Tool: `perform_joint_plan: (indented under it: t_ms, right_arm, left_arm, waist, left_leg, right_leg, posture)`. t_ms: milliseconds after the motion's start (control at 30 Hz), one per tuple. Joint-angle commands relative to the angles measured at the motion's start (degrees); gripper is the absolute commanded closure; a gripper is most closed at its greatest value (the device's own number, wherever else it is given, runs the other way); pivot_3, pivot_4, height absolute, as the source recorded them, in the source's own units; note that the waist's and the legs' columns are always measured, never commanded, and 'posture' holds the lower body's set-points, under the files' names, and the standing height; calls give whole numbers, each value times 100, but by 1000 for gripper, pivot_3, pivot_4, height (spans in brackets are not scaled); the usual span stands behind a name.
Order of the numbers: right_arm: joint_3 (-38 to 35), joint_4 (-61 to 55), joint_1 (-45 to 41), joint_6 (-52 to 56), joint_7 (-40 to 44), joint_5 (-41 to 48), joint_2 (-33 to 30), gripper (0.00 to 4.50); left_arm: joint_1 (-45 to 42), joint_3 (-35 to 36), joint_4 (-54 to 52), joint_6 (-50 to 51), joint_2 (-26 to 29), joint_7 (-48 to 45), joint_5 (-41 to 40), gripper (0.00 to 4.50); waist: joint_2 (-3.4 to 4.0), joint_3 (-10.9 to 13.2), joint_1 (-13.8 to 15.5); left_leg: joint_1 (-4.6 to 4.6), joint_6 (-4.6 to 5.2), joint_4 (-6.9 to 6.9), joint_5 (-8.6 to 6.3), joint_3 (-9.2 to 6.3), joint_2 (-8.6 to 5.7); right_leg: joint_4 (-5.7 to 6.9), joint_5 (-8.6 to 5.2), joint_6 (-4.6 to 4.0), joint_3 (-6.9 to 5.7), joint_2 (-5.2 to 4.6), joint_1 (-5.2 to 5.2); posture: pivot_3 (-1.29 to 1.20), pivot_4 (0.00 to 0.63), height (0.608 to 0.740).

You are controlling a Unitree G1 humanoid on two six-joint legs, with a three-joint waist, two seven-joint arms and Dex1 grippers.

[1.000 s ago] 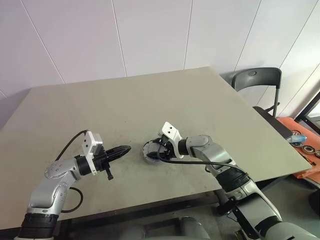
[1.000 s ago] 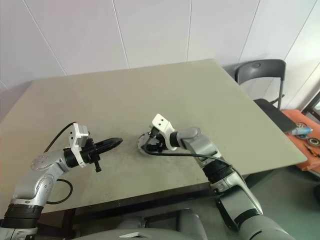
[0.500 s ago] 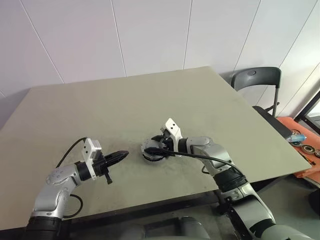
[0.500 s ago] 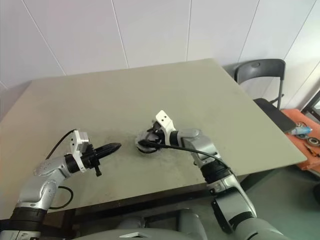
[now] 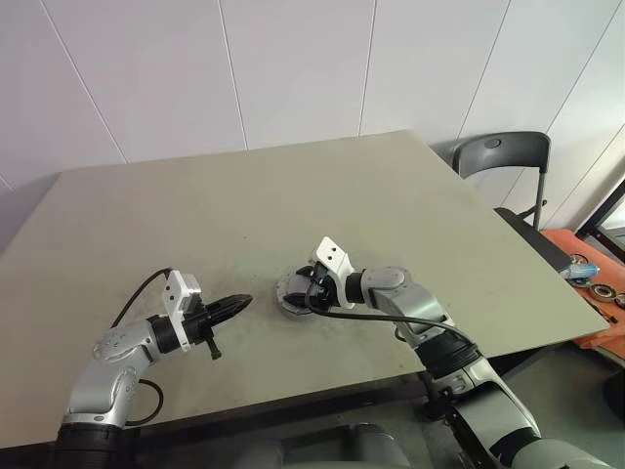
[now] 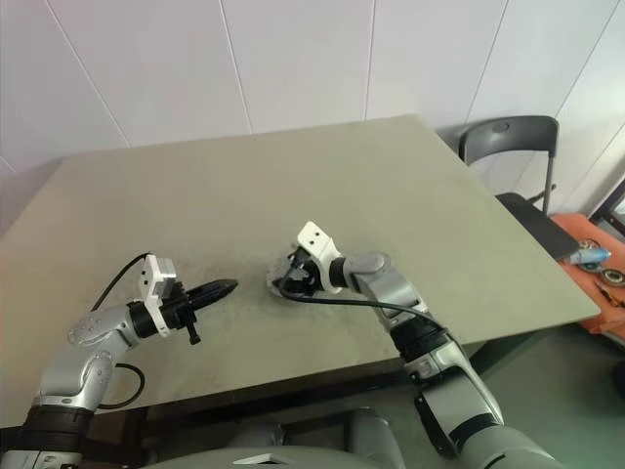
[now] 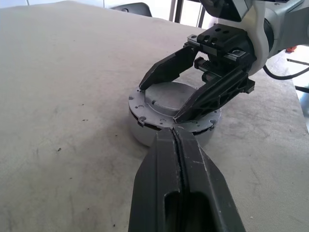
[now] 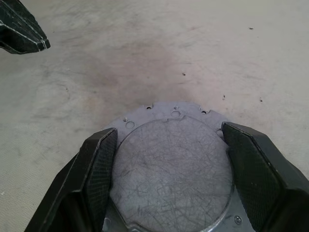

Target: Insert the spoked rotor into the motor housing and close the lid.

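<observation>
The motor housing (image 7: 171, 118), a short round silver-grey metal puck with a flat scratched lid on top and a notched flange with small holes around it, sits on the desk (image 5: 293, 195) towards its near edge, roughly midway across. The lid lies flat on top and hides whatever is inside.

The right end effector (image 8: 171, 159) is down on the housing with its 2 black fingers (image 8: 99, 164) spread wide, 1 on each side of the raised round lid, their tips resting on the flange. From the left wrist camera the same pair of fingers reaches over the top of the puck from the far side, angled downwards.

The left end effector (image 5: 237, 305) hangs just above the desk on the robot's left of the housing, its 2 black fingers pressed together into a narrow point with nothing between them. That point aims at the housing's side and stops near it, without touching.

The desk is a plain grey-beige slab, scuffed and speckled around the housing. Beyond its right corner stands a dark grey plastic chair (image 5: 503, 156) against the white panelled wall (image 5: 293, 68).
</observation>
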Motion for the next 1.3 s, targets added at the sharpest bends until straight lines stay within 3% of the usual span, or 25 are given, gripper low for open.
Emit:
perform_joint_plan:
  t_ms: [33, 700, 1000, 1300]
  right_arm:
    - [-33, -4, -12, -97, 34, -64, -47, 1380]
    - [74, 311, -52, 407, -331, -423, -95, 1380]
    - [356, 189, 48, 749, 97, -346, -260, 1380]
    - [13, 177, 206, 772, -123, -128, 27, 1380]
  left_arm:
    - [-77, -20, -84, -41, -36, 42, 25, 4500]
    - [-153, -38, 246, -230, -34, -87, 153, 4500]
    - [-121, -34, 354, -354, -54, -137, 231, 4500]
    - [-145, -72, 365, -349, -50, -101, 270, 4500]
  waist:
    - [0, 0, 0]
    - [-1, -6, 11]
    - [2, -9, 21]
    - [1, -10, 19]
  left_leg:
    - [1, 0, 0, 0, 0, 0]
    - [13, 0, 6, 0, -1, 0]
    - [66, -1, -1, -1, -2, 1]
    - [67, -11, -7, -7, -17, -3]
  right_leg:
    - [0, 0, 0, 0, 0, 1]
    - [3, -3, -4, 0, -1, 15]
    - [-6, -16, -14, -1, -5, 79]
    - [-9, -26, 3, 0, -18, 80]
  posture:
    - [0, 0, 740]
    - [0, 0, 740]
    - [0, 0, 740]
    - [0, 0, 740]
